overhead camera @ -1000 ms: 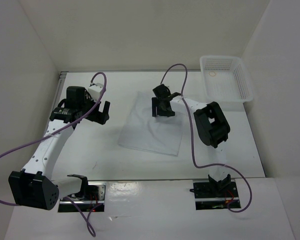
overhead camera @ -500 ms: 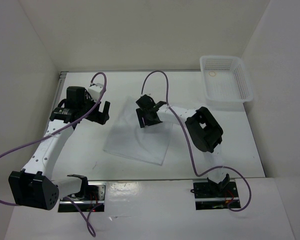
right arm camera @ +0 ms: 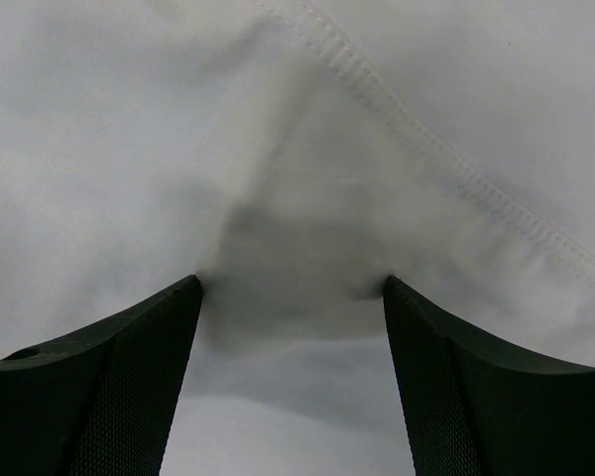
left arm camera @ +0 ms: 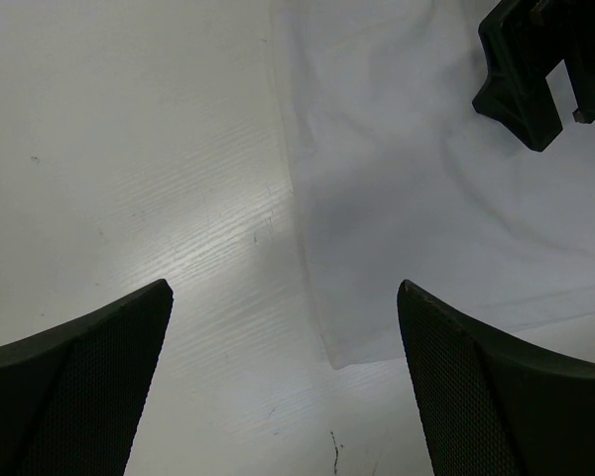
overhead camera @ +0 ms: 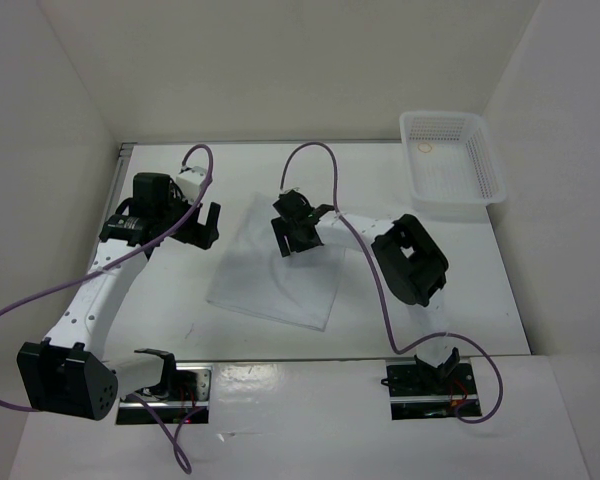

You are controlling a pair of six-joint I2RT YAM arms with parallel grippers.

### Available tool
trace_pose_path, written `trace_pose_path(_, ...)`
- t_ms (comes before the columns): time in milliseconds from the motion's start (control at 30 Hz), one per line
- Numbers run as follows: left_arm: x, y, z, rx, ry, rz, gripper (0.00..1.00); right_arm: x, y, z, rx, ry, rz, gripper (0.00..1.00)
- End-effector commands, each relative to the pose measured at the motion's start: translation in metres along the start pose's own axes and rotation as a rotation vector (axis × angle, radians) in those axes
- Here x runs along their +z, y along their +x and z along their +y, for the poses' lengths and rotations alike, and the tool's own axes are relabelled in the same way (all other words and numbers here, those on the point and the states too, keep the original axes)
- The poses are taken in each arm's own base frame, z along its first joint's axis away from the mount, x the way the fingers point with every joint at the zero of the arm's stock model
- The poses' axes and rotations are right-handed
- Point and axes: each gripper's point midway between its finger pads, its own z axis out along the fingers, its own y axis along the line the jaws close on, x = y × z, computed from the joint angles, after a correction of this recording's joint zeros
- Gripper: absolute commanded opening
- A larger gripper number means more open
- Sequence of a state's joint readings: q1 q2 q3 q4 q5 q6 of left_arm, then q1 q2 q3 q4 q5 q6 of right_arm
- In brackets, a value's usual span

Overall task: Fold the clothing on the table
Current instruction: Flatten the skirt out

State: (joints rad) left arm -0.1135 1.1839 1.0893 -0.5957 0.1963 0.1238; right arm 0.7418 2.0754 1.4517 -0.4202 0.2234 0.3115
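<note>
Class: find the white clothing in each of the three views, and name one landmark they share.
Top external: the clothing lies at centre, under the right gripper.
Left wrist: the clothing covers the upper right.
Right wrist: the clothing fills the frame, puckered between the fingers.
Shared landmark: the right gripper, black, also at the left wrist view's top right.

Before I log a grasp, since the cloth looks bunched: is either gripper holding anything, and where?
Nothing is clamped. The right gripper stands open, pressed on the clothing by a hem; the left gripper is open.
</note>
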Motion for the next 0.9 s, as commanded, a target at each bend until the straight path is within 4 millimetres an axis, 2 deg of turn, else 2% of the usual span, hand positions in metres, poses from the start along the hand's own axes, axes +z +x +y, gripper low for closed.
trace_pose_path(0,-0.003,-0.006,-0.002,-0.008,0.012,-0.033,1.0,0.013,0.064,-0.021,-0.118,0.065,0.171,0.78)
trace_pose_path(167,-0.003,-0.006,-0.002,-0.008,0.012,-0.033,1.0,0.006,0.065,-0.018,-0.19,0.08,0.156,0.78)
trace_pose_path(233,-0.003,-0.006,-0.002,-0.008,0.012,-0.033,1.0,0.006,0.077,-0.023,-0.231,0.099,0.175,0.78)
trace_pose_path(433,-0.003,-0.006,-0.002,-0.008,0.012,-0.033,1.0,0.006,0.085,-0.03,-0.304,0.097,0.193,0.78)
trace_pose_path(567,-0.003,-0.006,-0.002,-0.008,0.012,-0.033,1.0,0.004,0.099,-0.022,-0.369,0.07,0.216,0.78)
trace_pose_path(633,-0.003,-0.006,-0.002,-0.008,0.012,-0.033,1.0,0.0,0.096,-0.018,-0.384,0.062,0.206,0.78)
trace_pose_path(700,-0.005,-0.007,-0.003,-0.005,0.01,-0.042,1.0,-0.002,0.108,-0.012,-0.438,0.052,0.221,0.78)
trace_pose_path(867,-0.005,-0.007,-0.003,-0.005,0.01,-0.042,1.0,-0.008,0.105,-0.005,-0.484,0.043,0.195,0.78)
